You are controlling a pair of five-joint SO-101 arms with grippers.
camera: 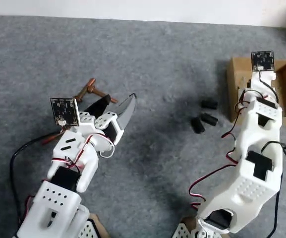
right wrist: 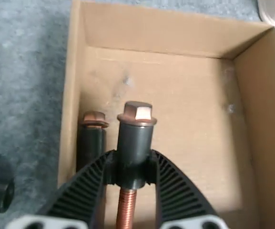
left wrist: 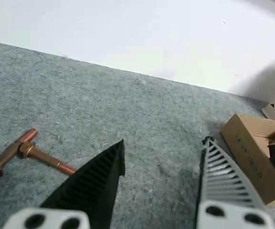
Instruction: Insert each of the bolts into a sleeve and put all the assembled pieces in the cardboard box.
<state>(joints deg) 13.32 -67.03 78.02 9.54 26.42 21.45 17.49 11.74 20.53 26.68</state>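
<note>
The bolt in its sleeve [right wrist: 134,143] is clamped in my right gripper [right wrist: 132,164] over the cardboard box [right wrist: 166,28], with its head pointing away from my wrist. A second assembled piece [right wrist: 92,138] lies in the box against a side wall. Three loose sleeves [camera: 204,118] lie on the carpet [camera: 147,59] just beside the box. My left gripper [left wrist: 165,143] hangs with its fingers spread apart over the carpet, near two bare bolts [left wrist: 27,152] that touch each other.

We get bright, even light from above. Soft, short shadows sit beside the loose sleeves [camera: 204,118] and left of the cardboard box [camera: 237,74] on the grey mat [camera: 157,59]. Far white wall [left wrist: 151,33] washes out.
</note>
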